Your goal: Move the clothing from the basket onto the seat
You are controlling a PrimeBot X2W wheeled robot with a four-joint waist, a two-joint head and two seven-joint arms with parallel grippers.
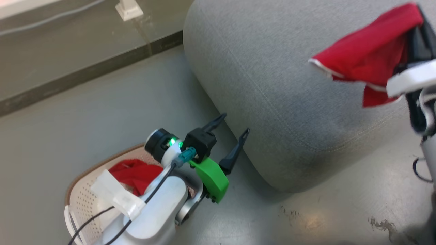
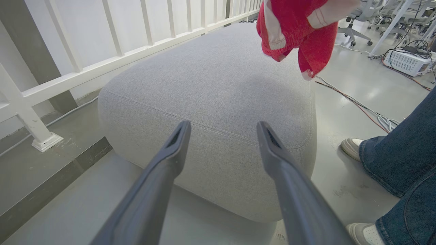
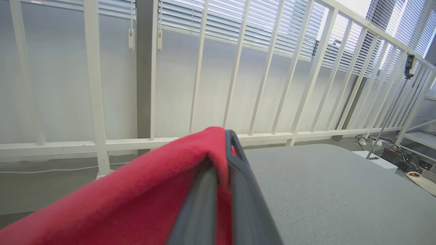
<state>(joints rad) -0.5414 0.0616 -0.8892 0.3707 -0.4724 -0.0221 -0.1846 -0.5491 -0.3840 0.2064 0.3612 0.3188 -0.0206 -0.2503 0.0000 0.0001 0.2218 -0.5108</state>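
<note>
My right gripper [image 3: 221,146] is shut on a red garment [image 1: 371,54] with white trim, holding it up in the air over the grey seat [image 1: 272,75]. From the left wrist the same red garment [image 2: 296,27] hangs above the far end of the seat [image 2: 218,88]. My left gripper [image 1: 235,129] stands open with nothing between its fingers, just off the seat's near corner and beside the basket [image 1: 81,197]. A second red garment [image 1: 136,173] lies in the basket, partly hidden by my left forearm.
A white railing [image 2: 112,58] with a post foot [image 1: 128,10] runs behind the seat, beyond a dark floor strip. A person's jeans leg and pale shoe [image 2: 352,148] stand close to the seat's right side. Cables [image 2: 361,109] trail on the floor there.
</note>
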